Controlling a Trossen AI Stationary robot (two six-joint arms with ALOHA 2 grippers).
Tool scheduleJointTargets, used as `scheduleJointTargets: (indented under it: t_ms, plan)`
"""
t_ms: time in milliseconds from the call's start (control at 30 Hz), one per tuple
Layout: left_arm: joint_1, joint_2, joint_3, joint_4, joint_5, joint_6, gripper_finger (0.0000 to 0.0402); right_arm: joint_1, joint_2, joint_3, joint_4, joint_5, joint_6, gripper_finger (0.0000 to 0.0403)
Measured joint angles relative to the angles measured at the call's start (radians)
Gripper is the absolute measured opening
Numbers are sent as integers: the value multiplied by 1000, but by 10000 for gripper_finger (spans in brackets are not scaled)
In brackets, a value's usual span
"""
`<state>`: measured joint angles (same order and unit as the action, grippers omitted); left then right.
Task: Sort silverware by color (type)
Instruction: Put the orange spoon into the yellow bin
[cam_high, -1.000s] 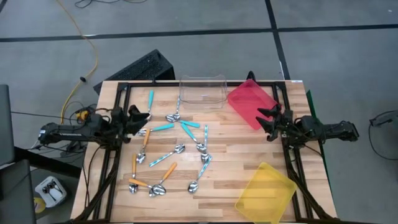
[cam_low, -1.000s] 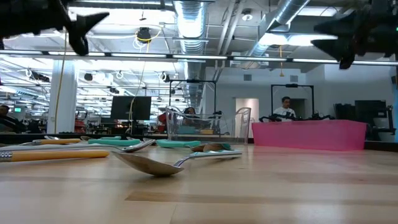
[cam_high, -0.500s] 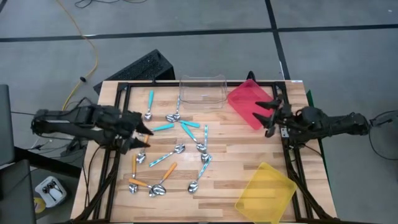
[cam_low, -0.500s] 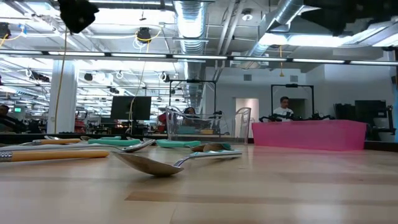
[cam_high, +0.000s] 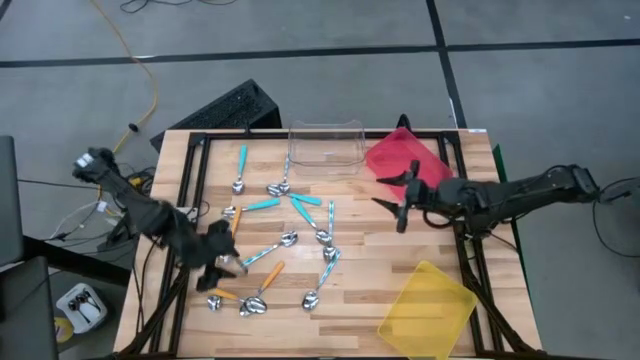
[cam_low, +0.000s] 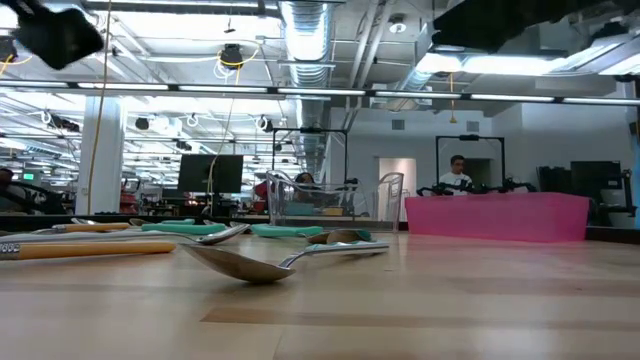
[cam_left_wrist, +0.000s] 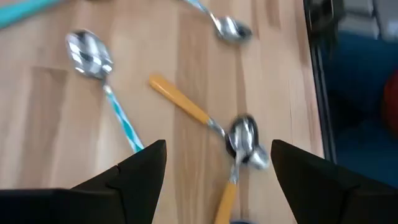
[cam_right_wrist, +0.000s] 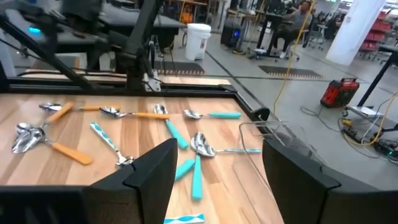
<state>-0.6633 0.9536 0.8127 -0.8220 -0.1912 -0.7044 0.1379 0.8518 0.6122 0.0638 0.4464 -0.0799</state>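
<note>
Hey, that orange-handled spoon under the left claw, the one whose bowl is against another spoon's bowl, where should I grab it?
Grip the orange-handled spoon mid-handle, coming straight down with the open left claw turned across it. The handle lies flat and alone on bare wood. Its bowl touches a second spoon, so gripping there would probably drag both.

A wooden desk (cam_high: 370, 250) is carrying scattered spoons (cam_high: 285, 240), a clear tray (cam_high: 325, 145), a red tray (cam_high: 400, 160) and a yellow tray (cam_high: 428, 310).

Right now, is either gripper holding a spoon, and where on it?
No. The left gripper and right gripper are both open and empty, with only the left above the spoons.
</note>
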Motion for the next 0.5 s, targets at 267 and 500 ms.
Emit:
scheduleJointTargets:
  t_ms: [267, 500]
  plan:
    - [-201, 196, 0, 3, -76, -121, 274, 0, 113, 10, 45, 0, -7, 260]
    - [-256, 370, 0, 44, -49, -160, 274, 0, 168, 10, 81, 0, -7, 260]
